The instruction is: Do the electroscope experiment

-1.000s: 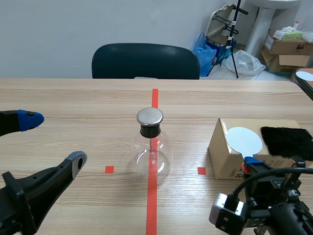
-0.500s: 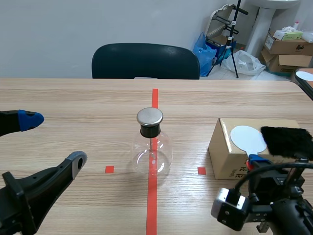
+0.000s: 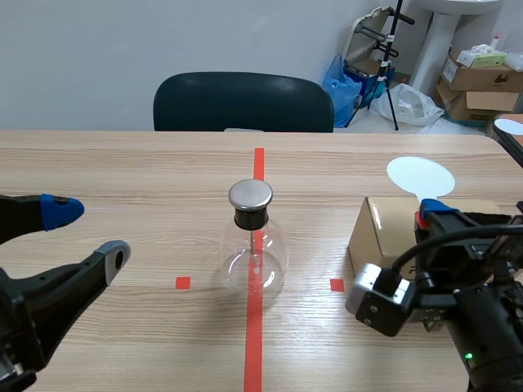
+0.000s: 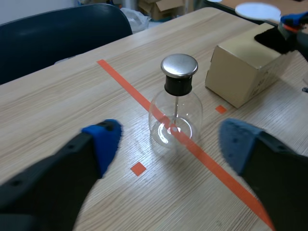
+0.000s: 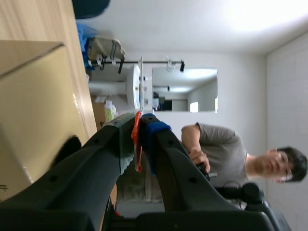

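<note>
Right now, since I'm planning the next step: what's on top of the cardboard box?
A black furry cloth lies on the cardboard box. The right gripper, holding the white disc, hides part of its top.

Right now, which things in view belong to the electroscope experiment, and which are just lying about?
For the job: electroscope flask; white disc paddle, held in the right gripper; black cloth on the cardboard box.
Just lying about: black chair; cartons and blue bag behind the table.
</note>
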